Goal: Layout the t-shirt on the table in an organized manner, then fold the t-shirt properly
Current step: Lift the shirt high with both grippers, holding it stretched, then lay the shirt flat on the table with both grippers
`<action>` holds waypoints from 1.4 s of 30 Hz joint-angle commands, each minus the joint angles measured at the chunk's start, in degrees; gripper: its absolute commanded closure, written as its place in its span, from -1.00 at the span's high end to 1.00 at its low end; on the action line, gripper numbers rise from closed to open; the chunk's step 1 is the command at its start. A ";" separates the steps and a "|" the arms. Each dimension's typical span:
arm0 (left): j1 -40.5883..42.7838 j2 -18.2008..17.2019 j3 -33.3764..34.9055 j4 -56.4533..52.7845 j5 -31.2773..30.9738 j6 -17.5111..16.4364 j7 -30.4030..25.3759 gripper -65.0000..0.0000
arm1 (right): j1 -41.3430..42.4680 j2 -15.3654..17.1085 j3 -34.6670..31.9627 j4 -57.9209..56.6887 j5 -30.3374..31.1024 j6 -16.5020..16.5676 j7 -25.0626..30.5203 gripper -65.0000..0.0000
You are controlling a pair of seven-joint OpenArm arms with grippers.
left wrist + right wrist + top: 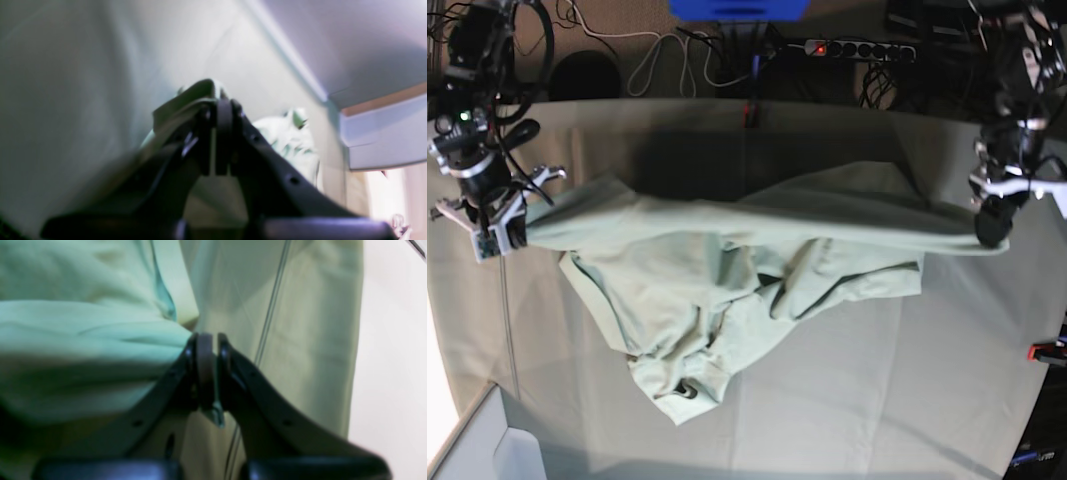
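Note:
The pale mint-green t-shirt [727,270] is stretched in a taut line between my two grippers, and its lower part lies bunched on the table [877,380]. The collar end sits near the front [685,392]. My right gripper [512,232] is at the left of the base view, shut on one shirt edge; the right wrist view shows its jaws [206,340] pinching the fabric [83,340]. My left gripper [992,228] is at the right of the base view, shut on the other edge; the left wrist view shows its jaws [218,103] clamped on a fold [180,106].
A red-orange clamp [749,110] sits at the table's far edge and another [1045,351] at the right edge. A power strip [857,47] and cables lie on the floor behind. A white box [487,445] stands at the front left corner.

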 commanded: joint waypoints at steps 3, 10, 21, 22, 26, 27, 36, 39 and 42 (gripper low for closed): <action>-6.09 -2.29 0.20 -2.30 -0.30 -0.47 -1.35 -1.00 | 6.14 0.62 -0.54 0.91 0.84 1.56 1.60 -1.00; -23.06 -13.81 10.31 -15.49 -0.65 -0.73 -0.65 -1.00 | 18.62 0.71 -3.62 0.82 0.76 1.56 1.42 -1.00; -66.13 -21.63 34.84 -37.12 -0.39 -0.91 -0.65 -1.00 | 46.14 6.86 -6.34 -14.48 0.76 1.56 -2.71 -1.00; -70.09 -21.45 37.21 -39.49 -0.39 -0.91 -0.74 -1.00 | 48.95 7.92 -6.43 -16.50 0.76 1.56 -2.62 -1.00; -87.06 -18.20 46.00 -50.39 -0.30 -0.91 -1.18 -1.00 | 62.40 11.34 -6.70 -24.33 0.76 1.47 -2.62 -1.00; -90.66 -17.15 46.79 -53.12 -0.30 -0.91 -1.18 -1.00 | 65.56 12.05 -7.13 -26.17 0.76 1.47 -2.62 -1.00; -100.47 -12.75 47.67 -62.87 -0.30 -0.99 -1.00 -1.00 | 85.70 15.83 -8.72 -38.66 0.84 1.47 -2.09 -1.00; -100.47 -13.37 47.32 -59.62 -0.82 -0.99 -0.74 -1.00 | 83.94 16.36 -8.28 -37.42 0.93 1.47 -2.80 -1.00; -96.20 -15.74 47.15 -55.14 -0.82 -0.99 -1.00 -1.00 | 75.67 16.27 -8.19 -32.24 1.11 1.47 -3.23 -1.00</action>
